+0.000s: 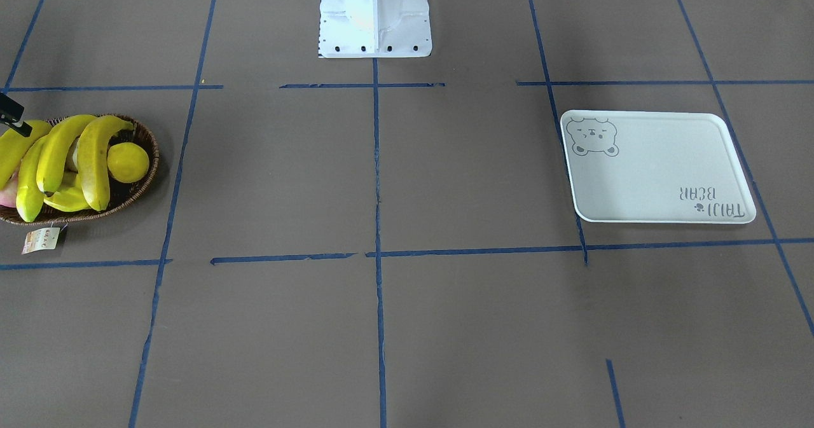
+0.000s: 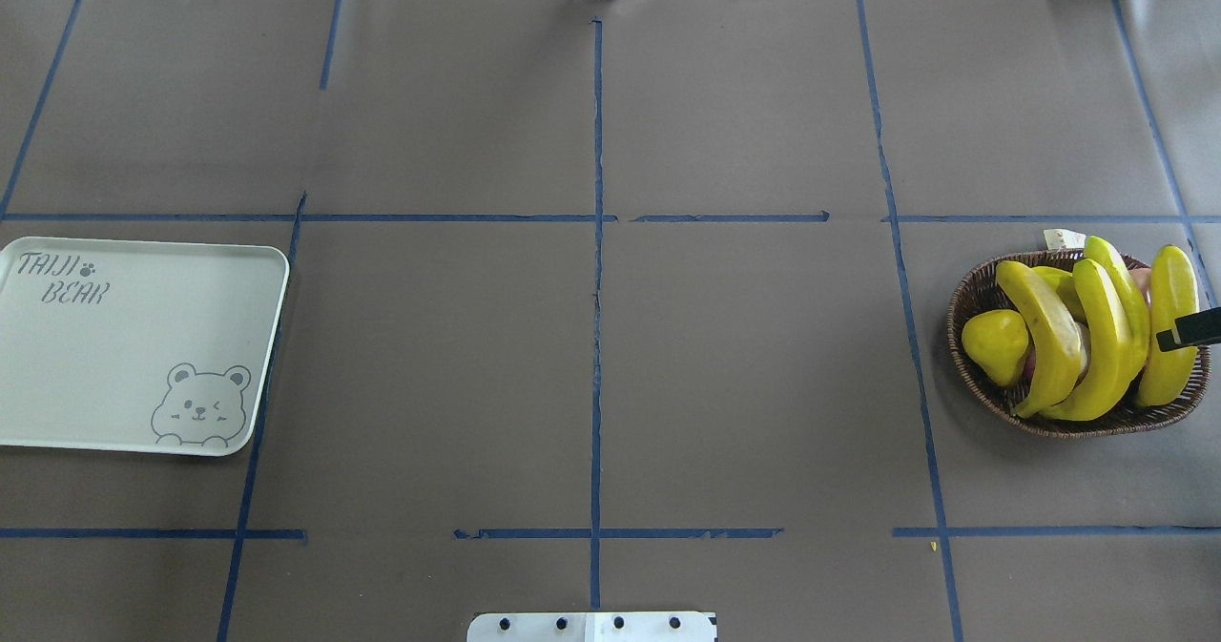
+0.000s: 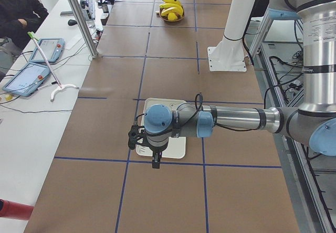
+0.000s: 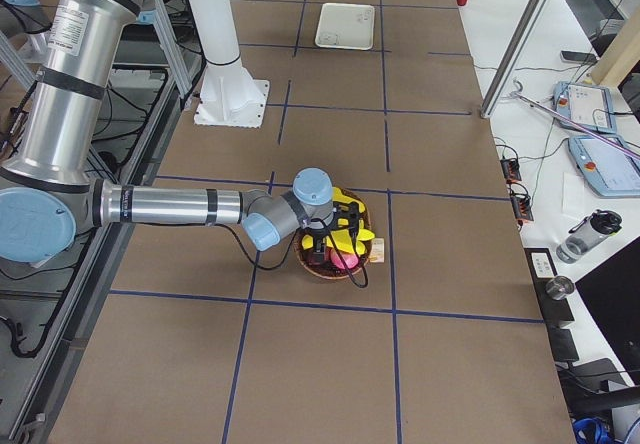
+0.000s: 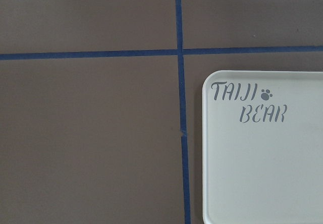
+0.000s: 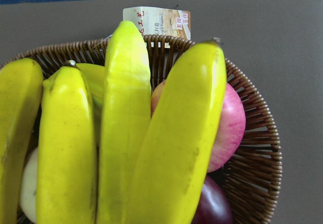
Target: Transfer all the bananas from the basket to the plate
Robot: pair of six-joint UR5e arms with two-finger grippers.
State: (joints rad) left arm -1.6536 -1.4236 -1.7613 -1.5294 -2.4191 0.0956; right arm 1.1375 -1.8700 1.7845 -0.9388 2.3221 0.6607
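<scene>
Several bananas (image 2: 1049, 337) (image 1: 95, 161) (image 6: 126, 133) lie side by side in the dark wicker basket (image 2: 965, 300) (image 6: 252, 158) at the table's end on my right. My right gripper (image 4: 335, 249) hangs just over the basket; one black finger (image 2: 1188, 329) (image 1: 11, 115) pokes in above the outermost banana, and the gripper is open. The pale plate (image 2: 124, 337) (image 1: 661, 167) (image 5: 262, 173) with the bear drawing lies bare at the opposite end. My left gripper (image 3: 156, 157) hovers over the plate's near edge, open.
A round yellow fruit (image 2: 995, 344), a pink apple (image 6: 229, 128) and a dark purple fruit (image 6: 212, 209) share the basket. Its paper tag (image 1: 41, 240) lies on the table. The white robot base (image 1: 375, 14) stands mid-table. A seated person (image 3: 16, 7) and tablets (image 3: 31, 60) are beside it.
</scene>
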